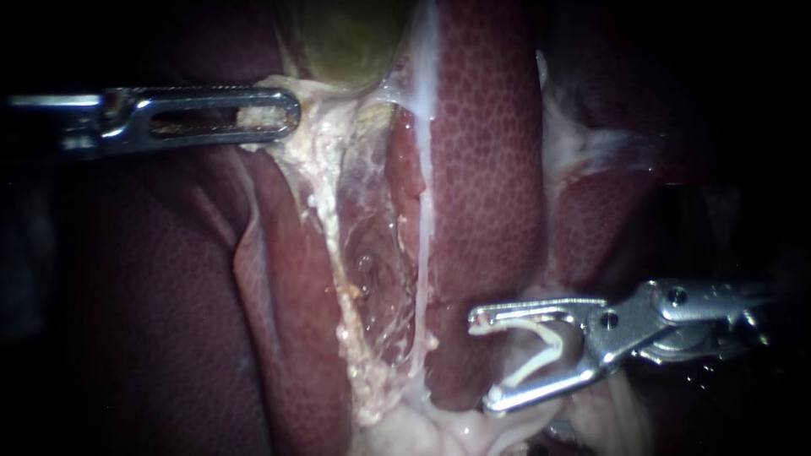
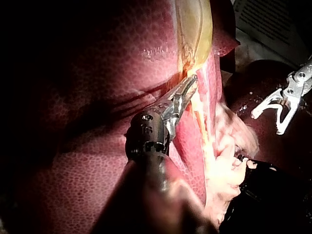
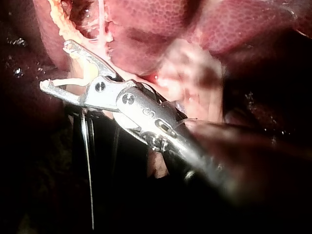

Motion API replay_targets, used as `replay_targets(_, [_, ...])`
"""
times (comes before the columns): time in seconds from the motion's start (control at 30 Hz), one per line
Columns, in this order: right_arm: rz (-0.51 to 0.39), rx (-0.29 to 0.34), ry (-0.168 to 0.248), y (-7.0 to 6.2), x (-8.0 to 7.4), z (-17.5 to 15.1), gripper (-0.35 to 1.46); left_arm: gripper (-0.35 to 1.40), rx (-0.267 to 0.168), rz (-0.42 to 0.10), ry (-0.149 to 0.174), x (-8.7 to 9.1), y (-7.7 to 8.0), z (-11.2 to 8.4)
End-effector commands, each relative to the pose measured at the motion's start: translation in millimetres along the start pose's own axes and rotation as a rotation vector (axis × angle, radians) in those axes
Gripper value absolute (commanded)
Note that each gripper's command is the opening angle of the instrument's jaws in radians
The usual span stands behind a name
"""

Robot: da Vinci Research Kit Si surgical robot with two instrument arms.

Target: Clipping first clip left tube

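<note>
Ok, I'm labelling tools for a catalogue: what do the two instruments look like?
The left instrument has a long, slotted, silvery metal end effector on a dark rounded wrist. The right instrument has a shiny metal end effector forked into two slender jaws, with round pivot pins.

The right instrument (image 3: 56, 66) carries a white clip (image 3: 69, 79), spread wide, just beside a pale tube (image 3: 101, 19).
</note>
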Motion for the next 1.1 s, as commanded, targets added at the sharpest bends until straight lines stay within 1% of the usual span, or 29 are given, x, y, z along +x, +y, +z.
replay_targets(0.03, [0.000,0.000,0.000,0.0,0.0,0.0,0.60,-0.35,0.000,0.000,0.000,0.0,0.0,0.0])
replay_targets(0.43, [0.000,-0.003,0.000,0.2,0.1,0.5,0.60,-0.35,-0.001,0.000,-0.001,0.1,0.0,0.1])
replay_targets(0.63, [0.000,-0.012,0.001,1.0,-0.1,1.8,0.60,-0.35,-0.002,0.001,-0.001,0.2,0.0,0.2])
replay_targets(0.7, [-0.001,-0.018,0.001,1.5,-0.3,2.7,0.60,-0.35,-0.002,0.001,-0.002,0.3,0.1,0.3])
replay_targets(0.8, [-0.001,-0.030,0.001,2.7,-0.7,4.4,0.60,-0.35,-0.003,0.002,-0.003,0.4,0.1,0.5])
replay_targets(0.93, [-0.012,-0.047,0.000,4.4,-1.8,7.1,0.60,-0.35,-0.003,0.002,-0.003,0.4,0.3,0.7])
replay_targets(1.1, [-0.011,-0.060,-0.001,6.2,-3.1,9.6,0.60,-0.35,-0.003,0.002,-0.003,0.4,0.4,0.8])
